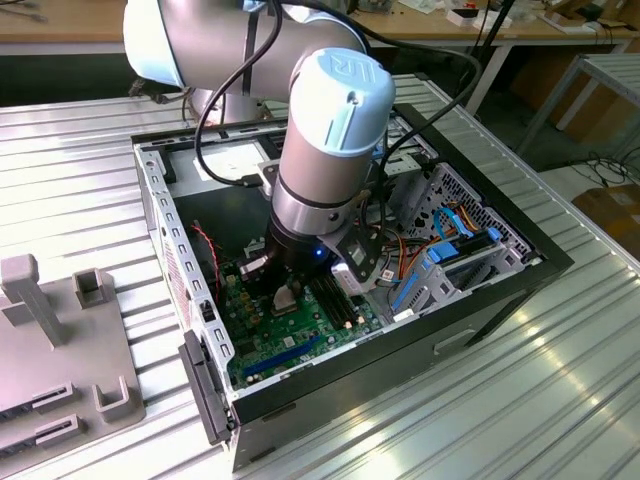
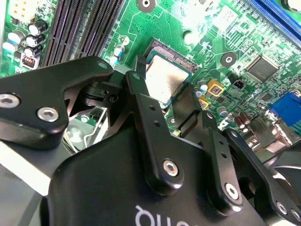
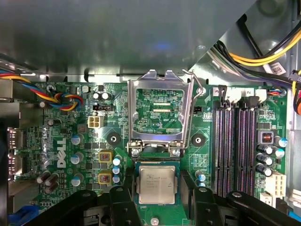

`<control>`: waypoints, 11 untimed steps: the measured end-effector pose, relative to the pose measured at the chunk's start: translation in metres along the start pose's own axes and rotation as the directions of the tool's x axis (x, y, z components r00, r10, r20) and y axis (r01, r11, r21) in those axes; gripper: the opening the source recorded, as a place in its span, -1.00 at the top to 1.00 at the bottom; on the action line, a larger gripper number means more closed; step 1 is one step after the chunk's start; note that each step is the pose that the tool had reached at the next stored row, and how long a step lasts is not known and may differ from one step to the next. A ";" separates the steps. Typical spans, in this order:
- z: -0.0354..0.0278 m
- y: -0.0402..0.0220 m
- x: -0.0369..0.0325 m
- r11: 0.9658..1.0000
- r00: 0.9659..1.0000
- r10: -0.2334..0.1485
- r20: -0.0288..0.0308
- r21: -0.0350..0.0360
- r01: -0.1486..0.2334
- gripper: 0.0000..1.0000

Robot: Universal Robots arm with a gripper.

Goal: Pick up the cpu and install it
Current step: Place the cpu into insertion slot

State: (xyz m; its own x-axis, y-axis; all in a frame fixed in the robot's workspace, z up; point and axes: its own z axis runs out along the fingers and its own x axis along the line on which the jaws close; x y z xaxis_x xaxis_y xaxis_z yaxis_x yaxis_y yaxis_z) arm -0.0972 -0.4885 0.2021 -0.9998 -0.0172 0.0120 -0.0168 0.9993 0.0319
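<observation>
- My arm reaches down into the open computer case (image 1: 160, 230), which lies on its side on the ribbed metal counter (image 1: 560, 390)
- End effector (image 1: 283, 288) is low over the green motherboard (image 1: 300, 345), about mid-case in the exterior view
- End effector state: narrow. In both wrist views my two black fingers (image 3: 123, 202) (image 2: 141, 89) sit against opposite edges of the cpu (image 3: 156, 184) and hold it between them
- The cpu (image 2: 164, 77) has its silver-grey top facing up. It lies roughly level over the socket (image 2: 173, 53), where a strip of gold contacts shows just past its far edge
- I cannot tell whether the cpu is fully seated or a little above the contacts
- The metal load plate (image 3: 133, 117) stands swung open just beyond the cpu, with its wire lever (image 3: 195, 94) raised beside it; the board shows through the plate's window
- Black memory slots (image 3: 235, 141) run alongside the socket, near but not touching my fingers
- A coloured wire bundle (image 3: 61, 99) plugs in near the motherboard's edge, well apart from the cpu
- Blue cables (image 1: 450, 225) lie in the case's end at the exterior view's right
- A grey fixture plate (image 1: 50, 370) with upright blocks sits on the counter at the exterior view's left, apart from the case
</observation>
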 end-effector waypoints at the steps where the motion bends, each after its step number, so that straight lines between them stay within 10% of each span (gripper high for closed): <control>1: 0.0002 0.0000 0.0001 1.000 1.000 0.000 0.000 0.000 0.000 0.05; 11: 0.0024 -0.0001 0.0008 1.000 1.000 0.000 -0.001 0.000 0.000 0.05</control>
State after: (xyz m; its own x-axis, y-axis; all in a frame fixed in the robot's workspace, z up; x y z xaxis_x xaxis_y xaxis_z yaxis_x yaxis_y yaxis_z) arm -0.0980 -0.4885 0.1998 -0.9998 -0.0174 0.0130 -0.0169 0.9993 0.0319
